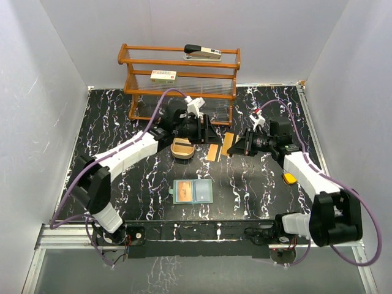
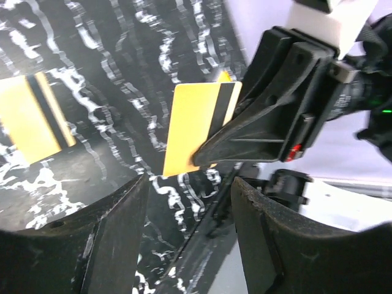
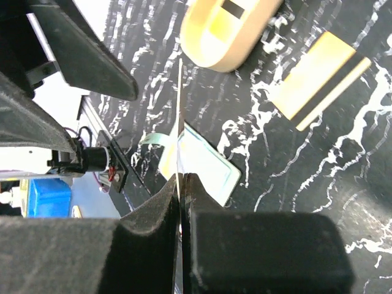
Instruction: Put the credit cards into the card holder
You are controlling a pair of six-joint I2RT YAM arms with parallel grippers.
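So from the top camera, the left pincer [image 1: 206,131] sits over the middle of the black marbled tabletop [image 1: 257,190], just in front of the wooden rack [image 1: 180,92]. The right pincer [image 1: 236,146] is right beside it, pinching a gold credit card [image 1: 228,143] held up on edge. A second gold card [image 1: 212,152] lies flat between that one and the tan oval tray [image 1: 182,149]. The card holder [image 1: 192,191] lies open nearer the arm bases, well apart from both pincers, with something brownish in its left pocket. A stapler [image 1: 202,52] is on the rack's top shelf and a white labelled box [image 1: 163,76] one shelf down. Left wrist cam: its own fingers [image 2: 116,245] are spread with nothing between them. The held card, black stripe showing, hangs right in front, clamped at its lower corner by the other pincer, and the second card is flat off to the left. Right wrist cam: the held card shows edge-on as a thin line, with the fingers [image 3: 153,245] pressed together on it. The holder is open below, with the tray and the flat card beyond.
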